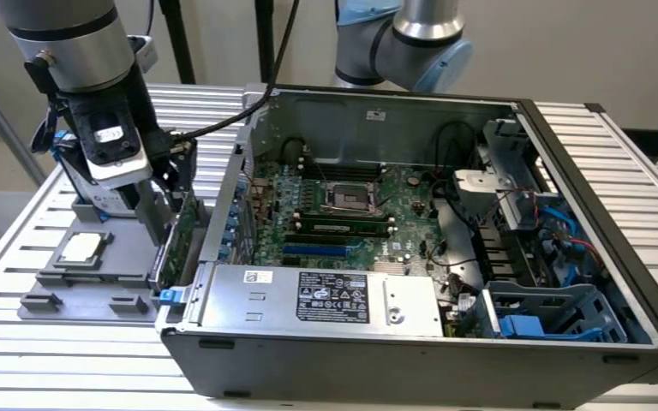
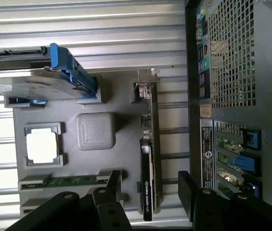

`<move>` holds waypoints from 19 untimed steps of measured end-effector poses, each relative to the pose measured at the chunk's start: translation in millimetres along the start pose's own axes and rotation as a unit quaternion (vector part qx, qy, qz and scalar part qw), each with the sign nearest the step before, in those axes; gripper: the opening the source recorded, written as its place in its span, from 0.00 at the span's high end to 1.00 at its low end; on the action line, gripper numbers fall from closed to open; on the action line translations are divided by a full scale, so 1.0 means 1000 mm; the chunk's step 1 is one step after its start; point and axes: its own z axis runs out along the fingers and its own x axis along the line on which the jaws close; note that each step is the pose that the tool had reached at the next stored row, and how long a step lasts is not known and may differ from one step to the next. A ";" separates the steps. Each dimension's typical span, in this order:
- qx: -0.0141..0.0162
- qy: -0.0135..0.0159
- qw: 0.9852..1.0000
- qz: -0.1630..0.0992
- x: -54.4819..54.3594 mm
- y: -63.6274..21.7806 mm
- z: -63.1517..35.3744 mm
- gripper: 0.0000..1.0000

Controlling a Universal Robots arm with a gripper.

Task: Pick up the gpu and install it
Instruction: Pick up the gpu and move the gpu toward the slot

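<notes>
In the exterior view the arm [image 1: 83, 51] runs off the top edge, and its wrist covers most of the hard drive [image 1: 106, 204], so you get just a sliver of label. The gpu [image 1: 176, 244] stands edge-on beside the computer case [image 1: 421, 364]. Its face is turned away from you and its upper end is lost behind the gripper [image 1: 152, 193]. The print on the power supply [image 1: 329, 300] is too small to read. In the wrist view the fingers [image 2: 200, 207] are cut off at their bases, and both hard drive [image 2: 30, 84] and case [image 2: 251, 72] run out of frame.
</notes>
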 end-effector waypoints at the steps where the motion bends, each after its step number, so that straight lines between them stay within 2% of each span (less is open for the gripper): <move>1: 0.000 0.000 1.000 0.000 0.000 -0.0001 0.0018 0.40; 19: 0.000 0.000 1.000 0.000 0.000 -0.0014 0.0347 0.40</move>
